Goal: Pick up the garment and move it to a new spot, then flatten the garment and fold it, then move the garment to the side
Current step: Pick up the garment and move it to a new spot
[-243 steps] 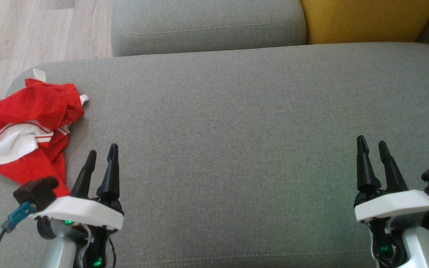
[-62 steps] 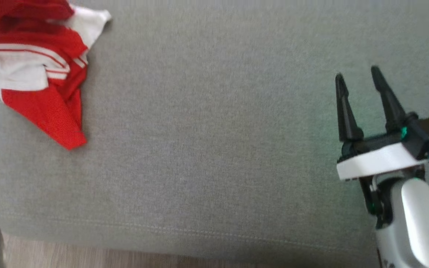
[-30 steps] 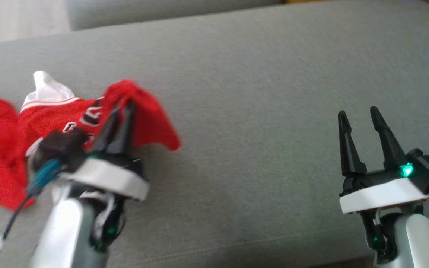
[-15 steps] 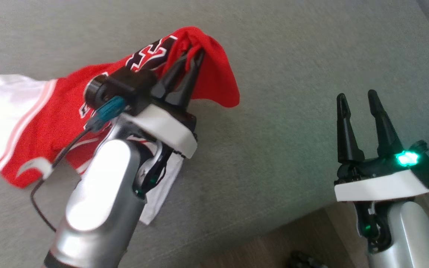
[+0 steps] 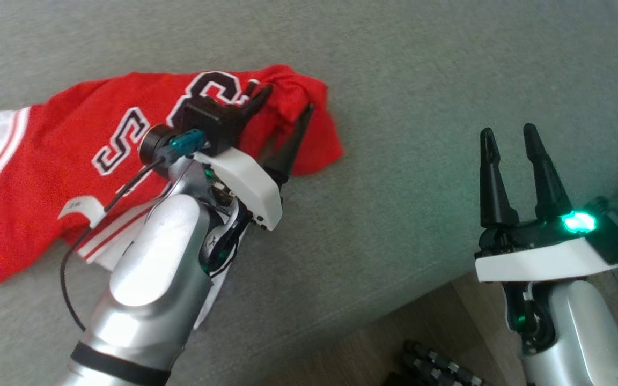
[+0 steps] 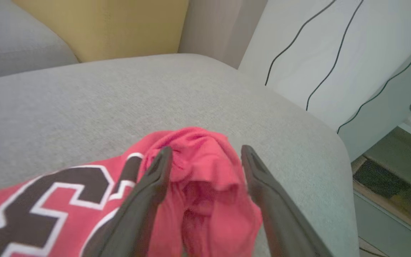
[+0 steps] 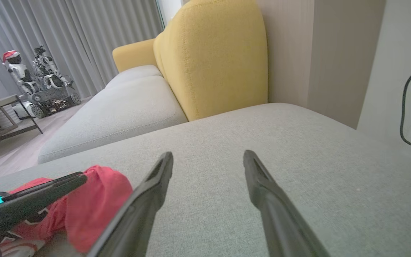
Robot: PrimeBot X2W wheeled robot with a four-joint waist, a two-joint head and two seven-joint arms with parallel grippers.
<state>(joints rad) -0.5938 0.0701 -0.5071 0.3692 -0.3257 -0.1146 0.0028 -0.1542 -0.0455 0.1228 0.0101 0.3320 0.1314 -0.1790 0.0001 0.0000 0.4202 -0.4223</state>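
**Left claw released: jersey down at its new spot**

The red mesh jersey with white side stripes and dark, white-edged lettering (image 5: 62, 177) now lies stretched along the top of the grey fabric sofa cushion (image 5: 421, 64), close to the cushion's front edge. Half a second ago its leading end hung pinched and lifted clear of the cushion. That end has since slumped into a rumpled hump on the cushion top.

The left gripper (image 5: 286, 101) has gone from clamped to fully spread. Its fingers straddle the hump and grip nothing; whether cloth still brushes a finger, I cannot tell. The right gripper (image 5: 507, 132) is wide open and empty, as before. It hovers over the cushion's front corner, well apart from the jersey.

Judgement: the move step looks done and flattening comes next. You will need to draw out the hump and the white panel tucked under the left arm. Mind cloth snagging on the fingers as you withdraw.
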